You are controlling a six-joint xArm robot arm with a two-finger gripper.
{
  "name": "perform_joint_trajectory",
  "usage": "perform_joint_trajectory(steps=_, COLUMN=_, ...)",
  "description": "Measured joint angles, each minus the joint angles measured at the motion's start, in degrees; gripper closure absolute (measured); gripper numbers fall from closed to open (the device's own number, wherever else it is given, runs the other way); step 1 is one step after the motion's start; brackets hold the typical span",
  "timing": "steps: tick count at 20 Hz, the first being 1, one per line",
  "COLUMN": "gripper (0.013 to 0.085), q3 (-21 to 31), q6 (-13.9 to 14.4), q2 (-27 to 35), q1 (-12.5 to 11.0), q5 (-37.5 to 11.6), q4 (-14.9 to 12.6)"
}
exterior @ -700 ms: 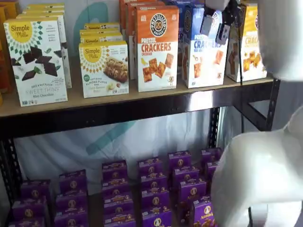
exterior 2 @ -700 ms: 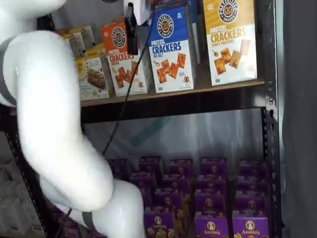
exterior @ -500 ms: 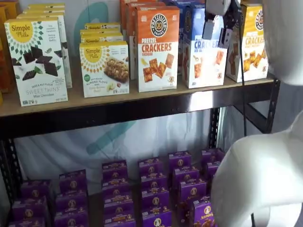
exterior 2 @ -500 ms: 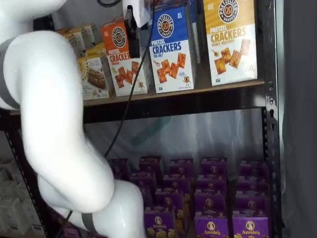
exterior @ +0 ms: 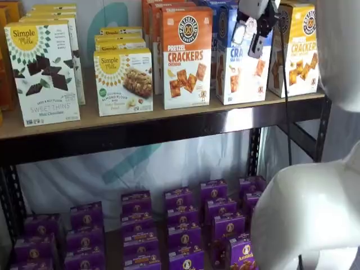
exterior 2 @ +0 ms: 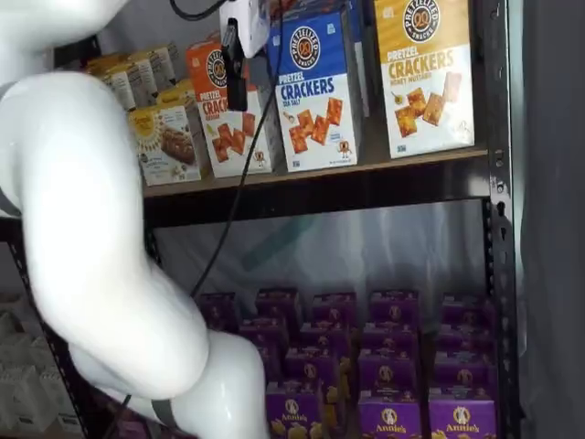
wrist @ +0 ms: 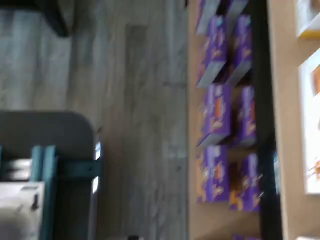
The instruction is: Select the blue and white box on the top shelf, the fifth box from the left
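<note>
Fingers (exterior: pixel 248 38) — lower, before blue and white box (exterior: pixel 243 67)

**Mock grocery aisle, basically**

My arm's parked at what looks like a shop-style test setup: black metal racking with a wood-board top shelf (exterior: pixel 169 115) full of cracker cartons (exterior: pixel 187 56), rows of purple boxes (exterior 2: pixel 388 370) below, a cloth backdrop behind, grey plank floor (wrist: pixel 135 125).

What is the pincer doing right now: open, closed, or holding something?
Pincer: open, holding nothing, hanging in front of the blue and white box.
</note>
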Motion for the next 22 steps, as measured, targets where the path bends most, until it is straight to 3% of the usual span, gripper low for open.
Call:
perform_joint_trajectory(steps=5, gripper=0.0130, q3=2.4, q6=-0.1, q2=-1.8, q1=-1.9, q5=-6.2, q4=5.8)
perform_joint_trajectory(steps=13, gripper=0.0130, q3=0.4, q6=-0.8, q2=0.4, q1=-5.9, q5=-10.0, q4=14.0)
perform_joint_trajectory(steps=17, gripper=0.0130, q3=-2.9, q6=-0.9, q2=2.7, q1=-7.6, q5=-9.5, q4=16.6)
perform_joint_trajectory(steps=22, gripper=0.0130, q3=-7.0, q6=-1.3, q2=5.9, q1=-9.2, q5=-9.1, q4=17.9)
